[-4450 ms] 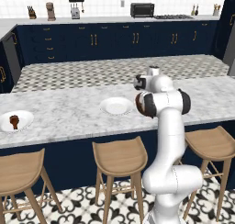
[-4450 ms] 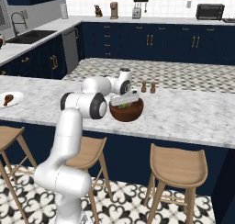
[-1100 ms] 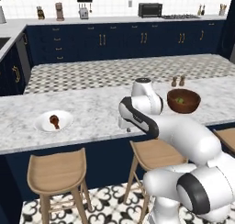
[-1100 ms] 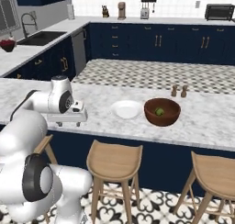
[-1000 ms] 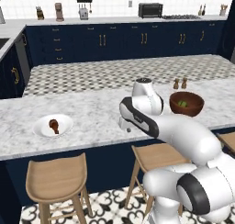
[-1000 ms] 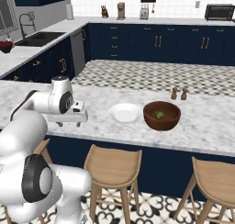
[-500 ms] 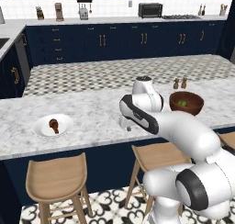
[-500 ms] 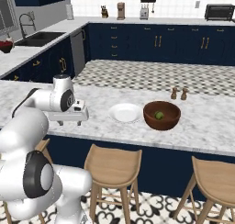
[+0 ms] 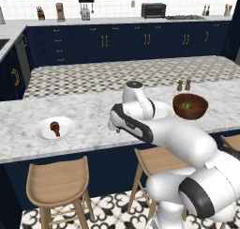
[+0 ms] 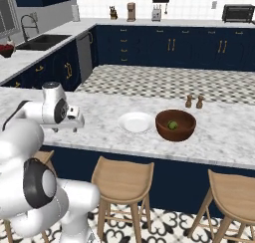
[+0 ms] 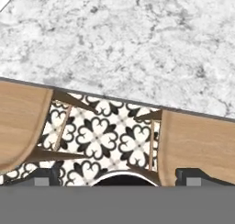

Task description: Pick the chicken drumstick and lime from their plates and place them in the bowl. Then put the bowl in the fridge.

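Note:
The chicken drumstick (image 9: 55,127) lies on a white plate (image 9: 43,133) at the left of the marble island. The other plate (image 10: 135,122) is bare, beside the brown bowl (image 10: 175,132), and the lime (image 10: 172,125) rests inside that bowl (image 9: 190,111). My gripper (image 9: 116,128) hangs open over the counter's front edge, between the two plates, well right of the drumstick. From the right base it shows as the gripper (image 10: 67,128) left of the bare plate. Seen from the hand, its fingertips (image 11: 42,177) stand wide apart with nothing between them. The fridge is out of view.
Two small shakers (image 10: 194,101) stand behind the bowl. Wooden stools (image 11: 197,147) sit under the counter edge (image 11: 114,100), over patterned floor tiles. Navy cabinets and a back counter with appliances (image 9: 152,10) line the far wall. A sink (image 10: 42,39) is at far left.
The whole picture slid a little as the base rolled, then settled. My hand edged slightly left along the counter front. The jaws stayed open and empty.

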Robot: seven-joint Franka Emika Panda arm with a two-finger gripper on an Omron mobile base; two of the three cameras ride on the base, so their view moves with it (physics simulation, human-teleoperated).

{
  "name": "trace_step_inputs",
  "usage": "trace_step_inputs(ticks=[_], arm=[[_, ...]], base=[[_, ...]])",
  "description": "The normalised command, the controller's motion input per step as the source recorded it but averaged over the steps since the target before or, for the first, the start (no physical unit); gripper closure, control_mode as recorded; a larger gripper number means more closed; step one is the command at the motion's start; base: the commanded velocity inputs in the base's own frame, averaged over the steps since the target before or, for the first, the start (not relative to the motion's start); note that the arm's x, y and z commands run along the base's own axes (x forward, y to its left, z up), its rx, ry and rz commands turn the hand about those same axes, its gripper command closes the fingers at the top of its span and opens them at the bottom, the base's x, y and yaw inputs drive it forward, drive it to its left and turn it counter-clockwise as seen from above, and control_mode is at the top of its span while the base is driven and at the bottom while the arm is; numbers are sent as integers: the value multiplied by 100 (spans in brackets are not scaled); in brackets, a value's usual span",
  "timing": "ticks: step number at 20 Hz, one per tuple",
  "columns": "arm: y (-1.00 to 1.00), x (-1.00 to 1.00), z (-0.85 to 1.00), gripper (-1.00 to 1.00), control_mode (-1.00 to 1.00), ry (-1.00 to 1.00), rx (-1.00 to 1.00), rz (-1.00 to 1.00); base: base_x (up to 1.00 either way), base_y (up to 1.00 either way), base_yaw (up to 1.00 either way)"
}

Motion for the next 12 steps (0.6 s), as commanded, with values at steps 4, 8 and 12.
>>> trace_step_inputs(ticks=[4,8,12], arm=[[100,48,16,-100,-100,-10,0,1],[100,49,12,-100,-100,-5,1,1],[100,24,6,-100,-100,-19,5,0]], base=[[0,0,0],[0,0,0],[0,0,0]])
